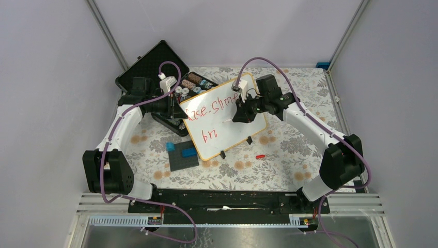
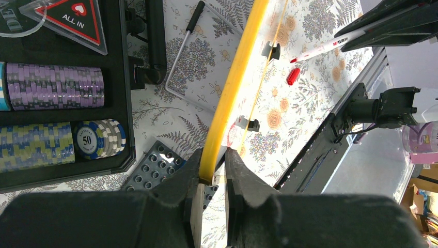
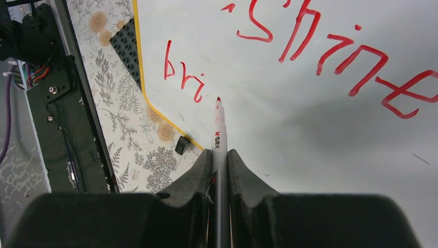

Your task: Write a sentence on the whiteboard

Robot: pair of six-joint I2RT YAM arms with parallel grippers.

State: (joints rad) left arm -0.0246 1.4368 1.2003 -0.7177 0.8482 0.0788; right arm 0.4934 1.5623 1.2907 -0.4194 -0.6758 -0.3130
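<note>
I am pinching the left frame edge of the whiteboard (image 1: 227,132) with my left tool (image 2: 212,168), fingers drawn narrow on the wood. The board is sitting around the middle of the tabletop (image 1: 289,150), slanting back toward the far edge. My right tool (image 3: 219,157) is clamping a marker (image 3: 219,126), with its red tip pointing at the board just beside the letters "bri". I cannot tell whether the tip is touching. The sentence (image 3: 330,51) is showing "shine" above that. A red cap (image 1: 260,155) is lying by the board's near edge, and a chip case (image 1: 150,67) is standing open at the far left corner.
</note>
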